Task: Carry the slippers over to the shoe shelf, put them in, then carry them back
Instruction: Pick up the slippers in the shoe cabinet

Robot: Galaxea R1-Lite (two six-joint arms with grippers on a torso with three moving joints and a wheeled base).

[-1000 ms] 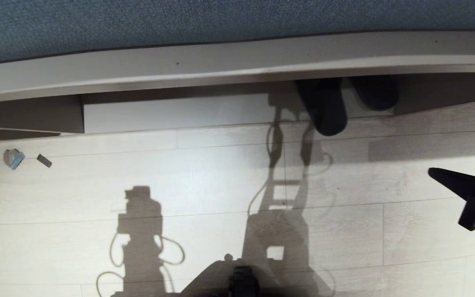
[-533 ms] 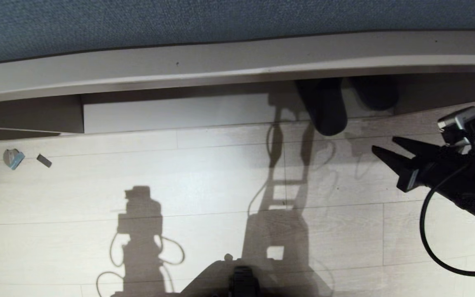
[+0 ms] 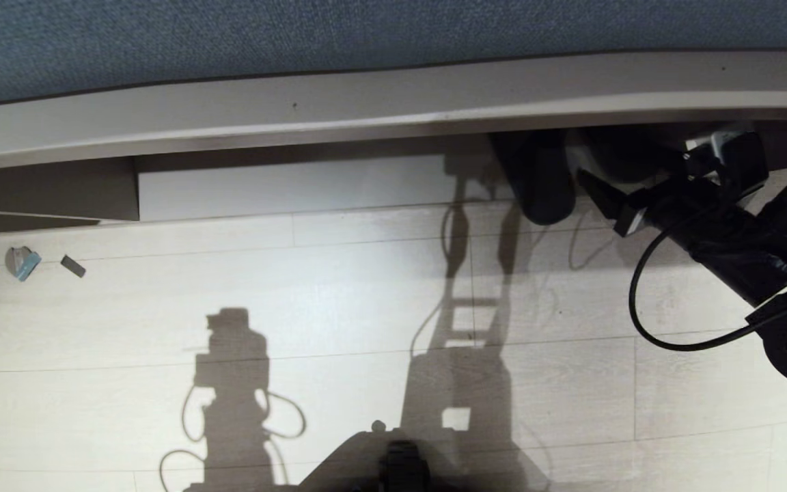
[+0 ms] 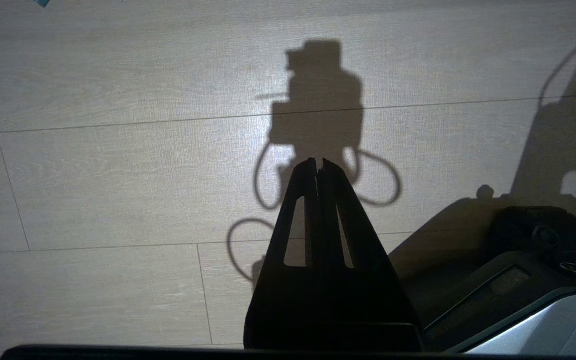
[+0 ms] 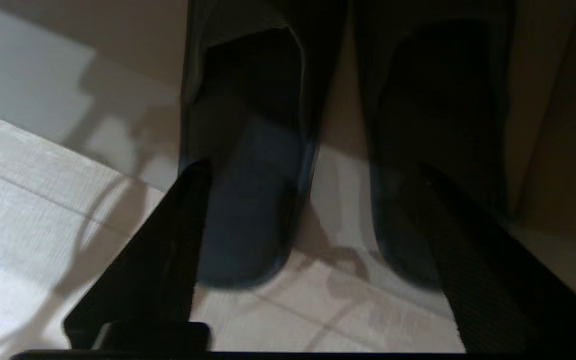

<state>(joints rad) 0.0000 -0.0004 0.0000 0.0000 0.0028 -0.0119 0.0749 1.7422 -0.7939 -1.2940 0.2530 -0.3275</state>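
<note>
— Pale wood-plank floor (image 3: 298, 287) is filling the head view, running up to the taupe laminate shoe shelf (image 3: 366, 181) with its pale base board. Where are the slippers sitting?

— The dark grey-black slide slippers (image 3: 537, 184) are lying at the compartment's right end, the left one's heel poking over its front edge. The right gripper (image 3: 602, 198) is reaching in just beside them, fingers spread and holding nothing.

— And the left wrist view?

— The left gripper (image 4: 317, 167) is hanging over bare floor, fingers pressed together, well away.

— Right wrist view?

— Both slippers' long axes are running straight ahead of the fingers (image 5: 168, 240), which are straddling the pair's heels. No readable writing anywhere.
</note>
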